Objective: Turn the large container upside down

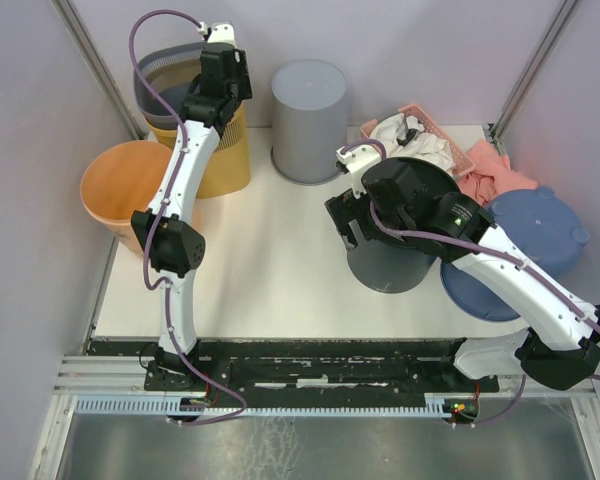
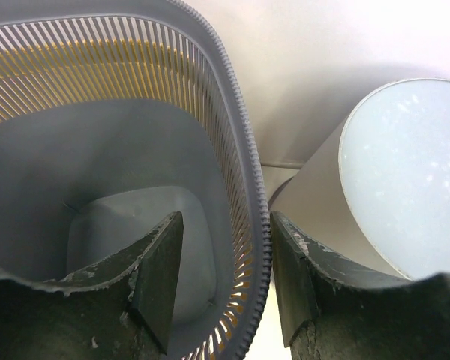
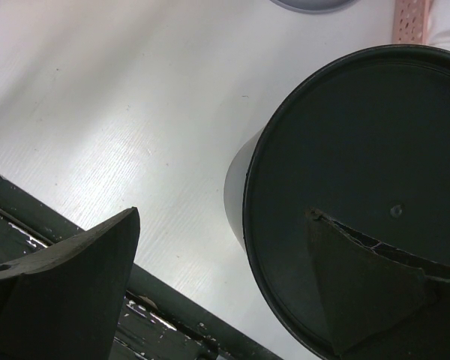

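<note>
From above, the left gripper (image 1: 212, 62) hangs over the upright slatted basket (image 1: 158, 72) at the table's (image 1: 280, 270) back left, while its wrist view shows open jaws straddling the rim, and the right wrist view shows the right gripper (image 3: 221, 217) spread wide above a dark bucket (image 3: 360, 150).

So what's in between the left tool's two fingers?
The rim of the slatted basket. The left wrist view shows the left tool open astride it, with one finger inside the basket and one outside.
</note>
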